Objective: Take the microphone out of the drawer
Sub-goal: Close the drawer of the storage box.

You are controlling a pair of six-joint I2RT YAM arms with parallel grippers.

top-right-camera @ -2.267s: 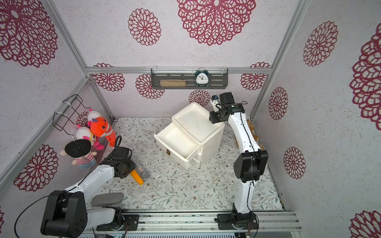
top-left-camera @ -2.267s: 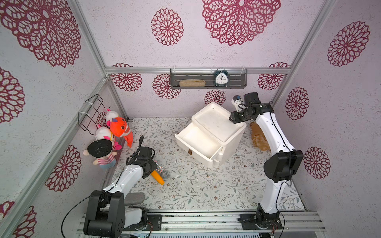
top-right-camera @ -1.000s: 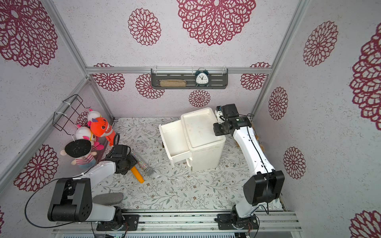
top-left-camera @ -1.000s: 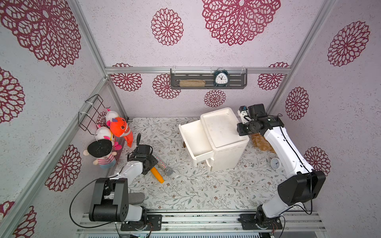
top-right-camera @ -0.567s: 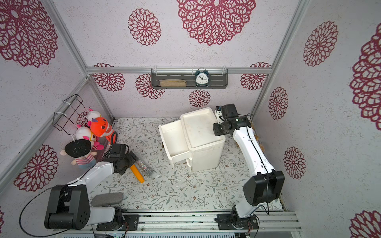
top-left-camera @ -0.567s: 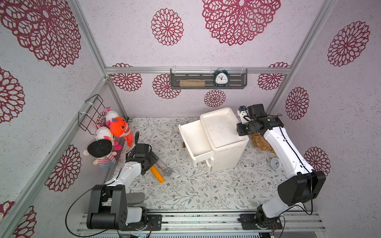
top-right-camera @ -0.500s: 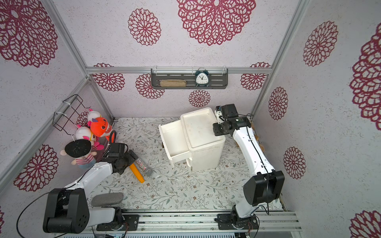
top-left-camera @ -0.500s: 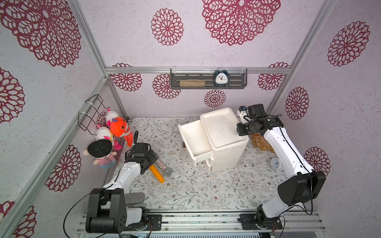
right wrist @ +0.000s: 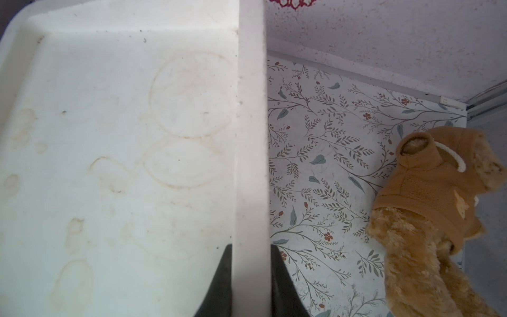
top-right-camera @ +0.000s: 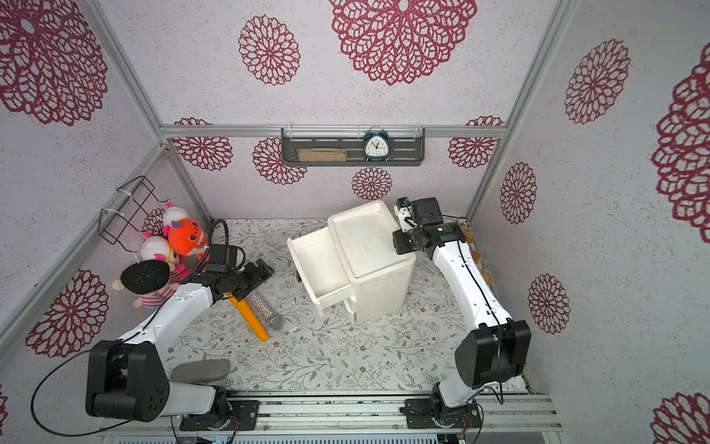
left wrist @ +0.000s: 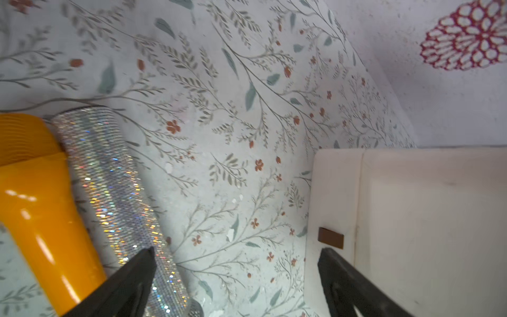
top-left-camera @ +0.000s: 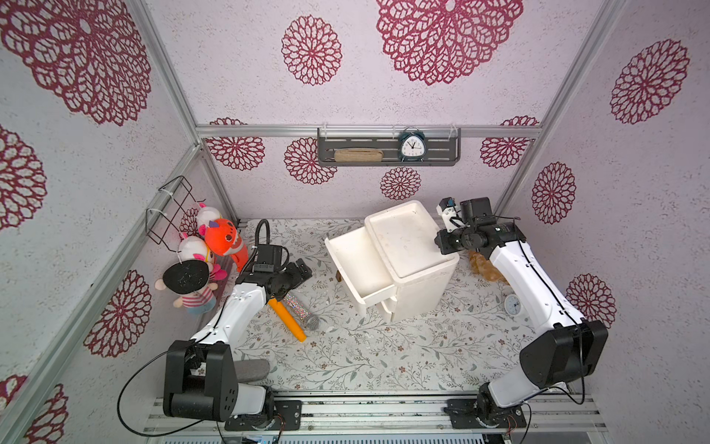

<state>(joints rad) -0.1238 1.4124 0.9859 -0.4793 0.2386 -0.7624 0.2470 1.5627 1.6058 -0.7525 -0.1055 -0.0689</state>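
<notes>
The glittery silver microphone (top-left-camera: 297,307) (top-right-camera: 265,307) (left wrist: 115,197) lies on the floral mat, outside the drawer, beside an orange toy microphone (top-left-camera: 286,319) (left wrist: 41,205). My left gripper (top-left-camera: 301,271) (top-right-camera: 265,269) (left wrist: 236,251) hovers open over the mat between the silver microphone's handle end and the drawer front, holding nothing. The white cabinet's top drawer (top-left-camera: 357,265) (top-right-camera: 319,265) (left wrist: 425,219) is pulled out and looks empty. My right gripper (top-left-camera: 442,244) (top-right-camera: 399,242) (right wrist: 251,247) is shut on the cabinet top's raised rim (right wrist: 251,137).
Plush toys (top-left-camera: 219,238) and a doll (top-left-camera: 188,276) crowd the left wall under a wire basket (top-left-camera: 169,207). A brown teddy (top-left-camera: 484,265) (right wrist: 433,205) and a small clock (top-left-camera: 513,305) lie right of the cabinet. A grey pouch (top-left-camera: 251,371) rests near the front.
The right arm turned the cabinet early on, paused, then shifted it slightly left. In the last second the left jaws opened fully off the silver microphone, and the gripper rose and shifted toward the drawer.
</notes>
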